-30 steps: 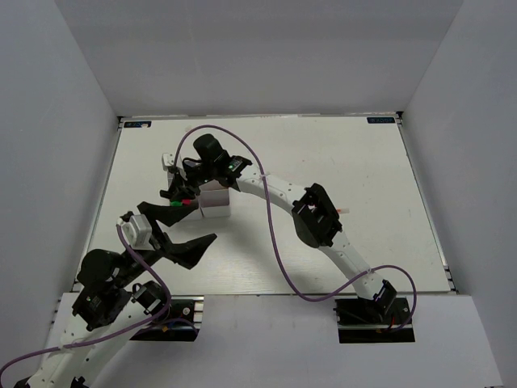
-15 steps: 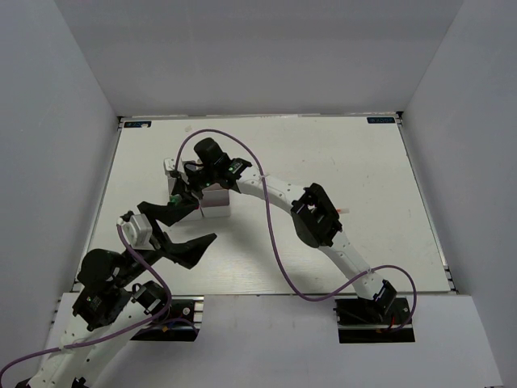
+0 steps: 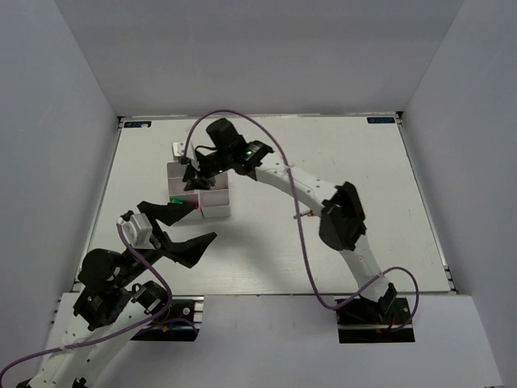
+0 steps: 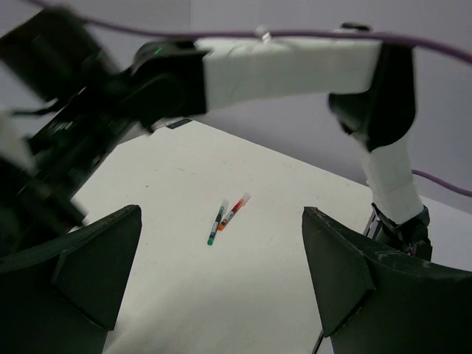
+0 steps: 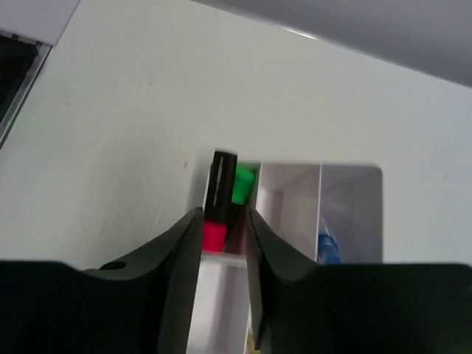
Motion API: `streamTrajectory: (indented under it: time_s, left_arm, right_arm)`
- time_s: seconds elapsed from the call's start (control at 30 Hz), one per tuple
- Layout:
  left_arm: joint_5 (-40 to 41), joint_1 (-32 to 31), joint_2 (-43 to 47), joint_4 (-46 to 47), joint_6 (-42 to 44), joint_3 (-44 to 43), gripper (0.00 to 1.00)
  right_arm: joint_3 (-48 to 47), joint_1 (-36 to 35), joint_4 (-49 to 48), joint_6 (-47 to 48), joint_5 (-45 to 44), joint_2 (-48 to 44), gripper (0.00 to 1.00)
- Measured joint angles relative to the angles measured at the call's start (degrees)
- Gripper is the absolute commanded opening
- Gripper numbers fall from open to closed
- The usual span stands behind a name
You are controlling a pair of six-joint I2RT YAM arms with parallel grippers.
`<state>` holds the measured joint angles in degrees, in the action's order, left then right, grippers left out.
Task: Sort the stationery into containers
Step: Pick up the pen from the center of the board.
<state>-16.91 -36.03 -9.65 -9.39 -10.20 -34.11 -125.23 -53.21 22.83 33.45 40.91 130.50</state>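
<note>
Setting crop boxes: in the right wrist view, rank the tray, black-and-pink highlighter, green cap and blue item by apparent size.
1. tray
2. black-and-pink highlighter
3. green cap and blue item: these look alike and both are partly hidden, so they are left unranked.

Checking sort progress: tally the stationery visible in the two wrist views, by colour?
Black highlighter with pink end: 1
Green-ended item: 1
Blue item: 1
Green-tipped pen: 1
Red pen: 1
Total: 5

No legible text; table-edge stickers (image 3: pixel 380 120) perhaps printed
</note>
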Motion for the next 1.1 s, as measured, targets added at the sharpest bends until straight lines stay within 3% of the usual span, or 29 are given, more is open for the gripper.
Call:
streamTrajectory:
  time_s: [0.13, 0.2, 0.23, 0.27, 0.3, 0.37, 0.43, 0.47, 0.5, 0.53, 0.6, 0.9, 1.1]
  left_arm:
    - [1.1, 0.0, -0.3, 0.0, -0.4, 0.0, 0.95]
    - [1.4, 0.1, -1.0, -0.2, -0.6, 0.0, 0.82]
    - [1.5, 0.1, -1.4, -0.3, -0.8, 0.0, 0.73]
    - [1.6, 0.1, -1.8, -0.5, -1.0, 0.0, 0.46]
    - [1.7, 0.1, -2.1, -0.6, -0.9, 0.0, 0.33]
    - [1.8, 0.1, -3.2, -0.8, -1.0, 0.0, 0.18]
    - [1.9, 0.1, -4.5, -1.0, -0.9, 0.0, 0.21]
    - [1.9, 0.1, -5.5, -1.3, -0.8, 0.0, 0.29]
    - [1.9, 0.1, -6.5, -1.6, -0.6, -0.1, 0.56]
    - [1.9, 0.1, -7.6, -2.0, -0.6, -0.2, 0.67]
    - [2.1, 0.1, -9.6, -3.2, -0.5, -0.2, 0.79]
    - [3.2, 0.2, -11.4, -5.7, -0.6, -0.5, 0.81]
    - [3.7, 0.2, -11.0, -5.7, -0.6, -0.5, 0.81]
  right_arm:
    - [12.2, 3.4, 2.2, 3.5, -3.1, -14.0, 0.14]
    - [20.4, 6.0, 2.5, 5.1, -4.9, -21.0, 0.08]
    - [24.7, 7.6, 2.7, 6.0, -5.9, -24.1, 0.08]
    - [29.2, 9.2, 2.8, 7.1, -7.1, -27.0, 0.06]
    - [33.4, 10.9, 3.2, 8.1, -8.6, -29.3, 0.06]
    - [40.1, 13.7, 4.3, 10.2, -11.5, -31.8, 0.13]
    - [45.2, 16.1, 6.4, 12.2, -15.3, -32.6, 0.31]
    - [46.5, 16.9, 7.5, 13.4, -16.9, -32.5, 0.37]
    - [47.5, 17.7, 9.1, 15.0, -18.6, -32.3, 0.46]
    - [47.9, 18.6, 11.1, 16.8, -19.9, -31.9, 0.49]
    - [47.9, 20.1, 13.7, 21.2, -21.6, -31.1, 0.52]
    - [47.9, 22.1, 20.4, 38.5, -24.5, -26.4, 0.54]
    - [47.9, 22.0, 22.3, 44.0, -26.3, -24.1, 0.51]
